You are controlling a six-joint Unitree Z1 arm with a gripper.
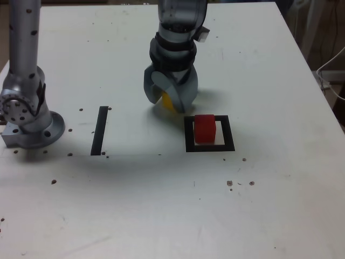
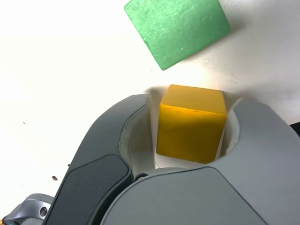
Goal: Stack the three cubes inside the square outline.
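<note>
The yellow cube (image 2: 191,123) rests on the white table between the two jaws of my gripper (image 2: 193,110). The jaws stand close on both sides of it, with a thin gap still showing along one side. In the exterior view the gripper (image 1: 171,103) is down at the table, and only a sliver of the yellow cube (image 1: 167,101) shows between its fingers. The green cube (image 2: 177,29) lies tilted just beyond the yellow one; the exterior view hides it. The red cube (image 1: 205,128) sits inside the square outline (image 1: 209,147), to the exterior view's right of the gripper.
A straight black tape strip (image 1: 99,130) lies to the exterior view's left of the gripper. The arm's metal base (image 1: 24,116) stands at the far left. Small dark specks (image 1: 229,183) dot the table. The table's right edge (image 1: 318,86) borders a floor with cables.
</note>
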